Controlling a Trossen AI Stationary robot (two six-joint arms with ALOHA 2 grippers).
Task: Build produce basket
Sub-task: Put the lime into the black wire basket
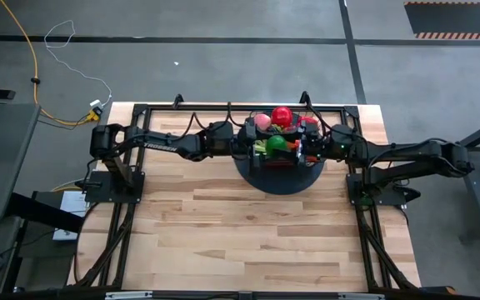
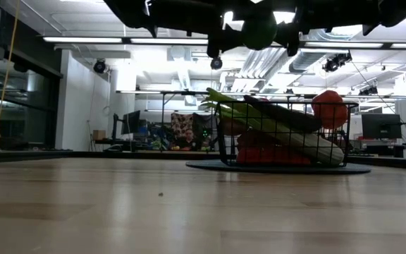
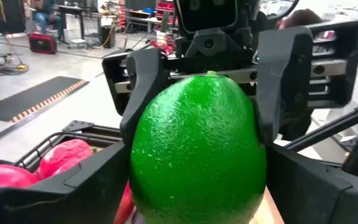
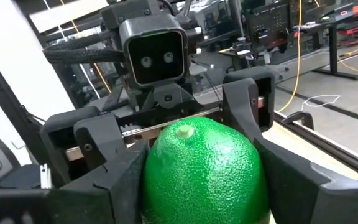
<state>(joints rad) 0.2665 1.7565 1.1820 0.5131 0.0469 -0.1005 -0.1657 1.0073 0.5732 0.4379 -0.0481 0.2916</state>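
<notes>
A glossy round green lime (image 3: 197, 149) is held in the air over the black wire-mesh basket (image 2: 284, 134) at the table (image 1: 248, 242)'s far edge, pinched between left tool (image 3: 194, 186) and right tool (image 4: 197, 186), both closed on it mid-handover; next, one release is needed before lowering.

Bright overhead strip lights, blurred foreground

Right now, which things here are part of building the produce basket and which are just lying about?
Part of the job:
- basket on its round disc base
- produce already in the basket
- green lime, between the left gripper and the right gripper

Just lying about:
- yellow cable on the floor
</notes>
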